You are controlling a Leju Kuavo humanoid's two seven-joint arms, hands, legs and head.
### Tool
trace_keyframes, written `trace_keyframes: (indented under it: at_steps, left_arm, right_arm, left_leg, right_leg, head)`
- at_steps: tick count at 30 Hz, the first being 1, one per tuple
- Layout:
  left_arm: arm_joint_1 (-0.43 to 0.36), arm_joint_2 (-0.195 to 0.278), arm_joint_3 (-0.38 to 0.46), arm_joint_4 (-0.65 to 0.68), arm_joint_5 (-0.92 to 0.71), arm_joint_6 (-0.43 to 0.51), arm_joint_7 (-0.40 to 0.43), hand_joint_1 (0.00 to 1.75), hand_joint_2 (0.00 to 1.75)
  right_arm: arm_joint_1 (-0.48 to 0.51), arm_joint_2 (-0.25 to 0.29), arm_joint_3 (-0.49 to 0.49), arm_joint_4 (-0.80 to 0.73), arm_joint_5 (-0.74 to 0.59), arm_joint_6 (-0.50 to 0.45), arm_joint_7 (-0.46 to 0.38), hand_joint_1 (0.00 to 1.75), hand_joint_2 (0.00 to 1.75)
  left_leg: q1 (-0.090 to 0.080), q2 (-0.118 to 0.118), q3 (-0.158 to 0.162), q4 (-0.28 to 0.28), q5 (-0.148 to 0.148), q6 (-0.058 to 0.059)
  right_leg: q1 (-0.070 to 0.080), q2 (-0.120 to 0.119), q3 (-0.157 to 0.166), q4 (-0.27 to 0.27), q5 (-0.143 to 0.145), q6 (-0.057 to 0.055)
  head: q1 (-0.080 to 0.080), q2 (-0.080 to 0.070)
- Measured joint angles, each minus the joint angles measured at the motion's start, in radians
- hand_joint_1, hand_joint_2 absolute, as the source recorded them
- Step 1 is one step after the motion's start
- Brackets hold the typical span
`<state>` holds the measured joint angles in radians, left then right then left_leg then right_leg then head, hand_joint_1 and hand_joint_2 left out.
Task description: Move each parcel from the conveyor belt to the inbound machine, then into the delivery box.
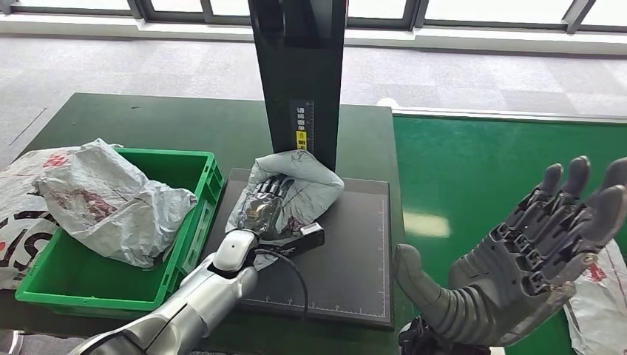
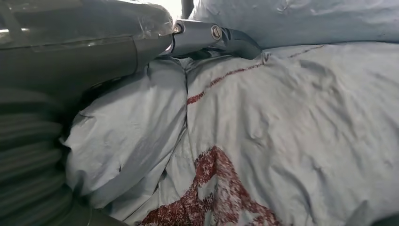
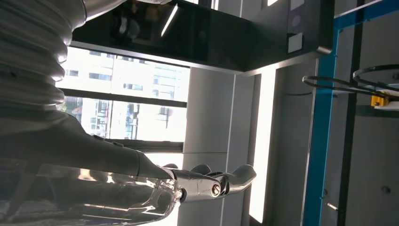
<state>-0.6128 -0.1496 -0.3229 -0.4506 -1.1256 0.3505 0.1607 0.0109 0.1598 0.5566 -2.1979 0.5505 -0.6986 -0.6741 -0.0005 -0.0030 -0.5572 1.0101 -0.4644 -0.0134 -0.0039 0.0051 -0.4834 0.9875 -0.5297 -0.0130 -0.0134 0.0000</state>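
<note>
A crumpled grey parcel (image 1: 314,181) with red print lies on the black platform (image 1: 355,251) of the inbound machine, at the foot of its black column (image 1: 299,66). My left hand (image 1: 265,203) lies on this parcel with the wrapping folded up around its fingers. Up close, the thumb (image 2: 207,37) presses into a fold of the parcel (image 2: 282,132). My right hand (image 1: 529,255) is raised over the green conveyor belt (image 1: 473,170), fingers spread and holding nothing; its fingertips (image 3: 211,183) point at a window. Another parcel (image 1: 602,292) lies on the belt at the lower right edge.
The green delivery box (image 1: 196,159) stands left of the platform with a large grey parcel (image 1: 111,200) draped over its left side. A white printed bag (image 1: 15,222) lies beside the box at the far left. A black cable (image 1: 292,270) runs over the platform from my left wrist.
</note>
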Motion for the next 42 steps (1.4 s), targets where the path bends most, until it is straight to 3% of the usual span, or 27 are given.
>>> trace_keyframes:
  at_steps: [8, 9, 12, 13, 20, 27, 34, 39, 42]
  left_arm:
    - [-0.024, 0.028, -0.001, 0.032, -0.012, 0.009, 0.031, 0.00, 1.75]
    - [-0.025, 0.030, -0.001, 0.034, -0.012, 0.009, 0.031, 0.13, 1.75]
    - [-0.030, 0.034, -0.001, 0.040, -0.016, 0.008, 0.042, 1.44, 1.75]
    - [-0.031, 0.036, -0.001, 0.043, -0.022, 0.004, 0.051, 1.75, 1.75]
    - [-0.047, 0.056, -0.001, 0.061, -0.047, -0.069, 0.049, 1.75, 1.75]
    - [-0.073, 0.061, 0.017, 0.065, -0.020, -0.097, -0.034, 1.75, 1.75]
    - [-0.047, 0.066, 0.107, 0.064, 0.066, -0.029, -0.171, 1.75, 1.75]
    - [-0.002, 0.066, 0.191, 0.043, 0.135, 0.099, -0.304, 1.75, 1.75]
    - [0.024, 0.065, 0.224, 0.025, 0.150, 0.142, -0.341, 1.75, 1.75]
  right_arm:
    - [0.000, 0.005, 0.006, 0.006, 0.000, 0.000, 0.000, 0.00, 1.75]
    - [0.000, 0.005, 0.006, 0.006, 0.000, 0.000, 0.000, 0.00, 1.75]
    - [0.000, 0.005, 0.007, 0.006, 0.000, 0.000, 0.000, 0.00, 1.75]
    - [0.000, 0.005, 0.007, 0.007, -0.001, 0.000, 0.000, 0.00, 1.75]
    - [-0.009, 0.005, 0.017, 0.015, -0.020, 0.000, -0.002, 0.00, 1.75]
    - [-0.023, 0.005, 0.027, 0.023, -0.035, 0.000, -0.004, 0.00, 1.75]
    - [-0.045, 0.004, 0.043, 0.037, -0.059, 0.000, -0.008, 0.00, 1.75]
    - [-0.062, 0.004, 0.050, 0.049, -0.070, 0.000, -0.014, 0.00, 1.75]
    - [-0.065, 0.004, 0.051, 0.053, -0.070, 0.000, -0.015, 0.00, 1.75]
  left_leg:
    - [0.001, 0.000, 0.005, -0.002, -0.004, -0.004]
    - [0.001, 0.000, 0.007, -0.002, -0.004, -0.004]
    - [0.001, 0.000, 0.014, -0.002, -0.003, -0.006]
    - [0.001, 0.000, 0.014, -0.002, -0.003, -0.006]
    - [0.001, 0.000, 0.017, -0.004, -0.010, -0.007]
    - [0.002, -0.003, 0.010, -0.004, -0.003, -0.010]
    - [0.002, -0.003, 0.018, -0.004, -0.003, -0.010]
    - [0.002, -0.002, 0.017, -0.004, -0.003, -0.011]
    - [0.002, -0.002, 0.016, -0.004, -0.003, -0.011]
  right_leg:
    - [0.002, 0.000, 0.010, 0.000, -0.004, -0.005]
    - [0.002, 0.000, 0.011, 0.000, -0.004, -0.005]
    - [0.002, -0.001, 0.012, 0.001, -0.004, -0.006]
    - [0.002, -0.001, 0.012, 0.001, -0.004, -0.006]
    - [0.002, -0.001, 0.022, 0.001, -0.011, -0.007]
    - [0.003, -0.003, 0.016, 0.002, -0.007, -0.008]
    - [0.003, -0.003, 0.015, 0.002, -0.007, -0.009]
    - [0.003, -0.001, 0.013, 0.002, -0.007, -0.009]
    - [0.003, -0.001, 0.012, 0.002, -0.007, -0.009]
  head:
    - [0.000, 0.000]
    - [0.000, 0.000]
    - [0.000, 0.000]
    - [0.000, 0.000]
    - [0.000, 0.000]
    - [0.000, 0.000]
    - [0.000, 0.000]
    - [0.000, 0.000]
    - [0.000, 0.000]
